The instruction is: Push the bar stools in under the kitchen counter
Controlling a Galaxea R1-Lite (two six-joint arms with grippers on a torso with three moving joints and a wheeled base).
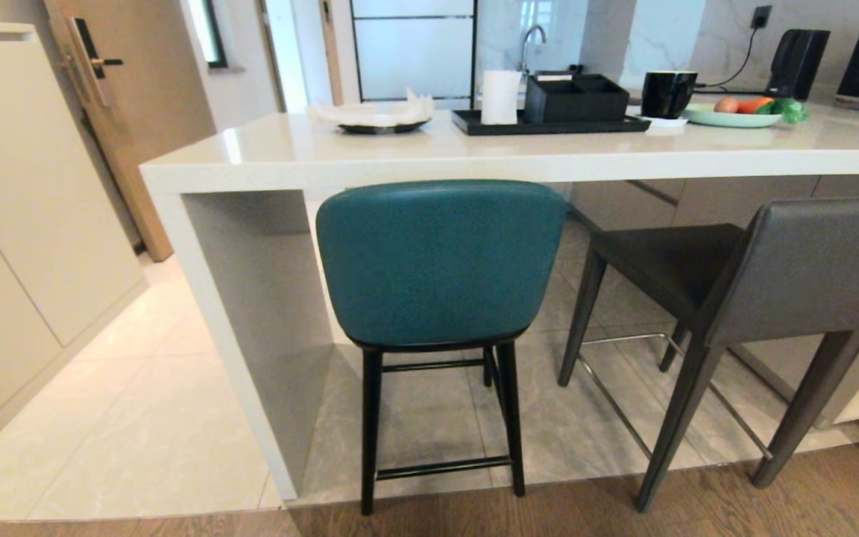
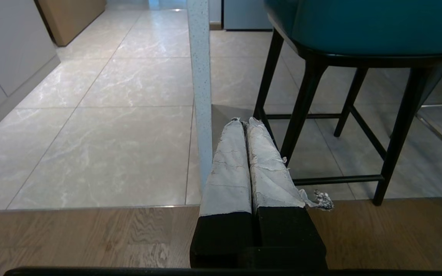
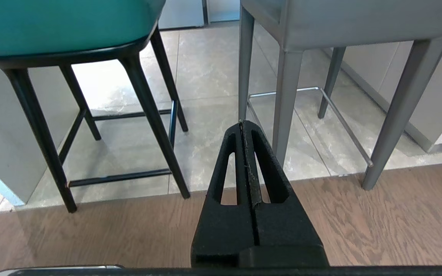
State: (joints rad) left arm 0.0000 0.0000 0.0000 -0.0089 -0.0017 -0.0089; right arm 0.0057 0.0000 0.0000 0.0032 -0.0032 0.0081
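both hands (image 2: 244,122) (image 3: 244,124) were pinched together, empty, low. teal stool (image 1: 441,261) at 12 and grey stool (image 1: 795,276) at 3 stood outside the desk (image 1: 414,160). risk: a high push tips a stool; legs could catch the tile edge.

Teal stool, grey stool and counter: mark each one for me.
teal stool (image 1: 437,261), head view, middle of its rounded back.
grey stool (image 1: 810,268), head view, middle of its rectangular back.
counter (image 1: 288,145), head view, bare left part of the slab top.
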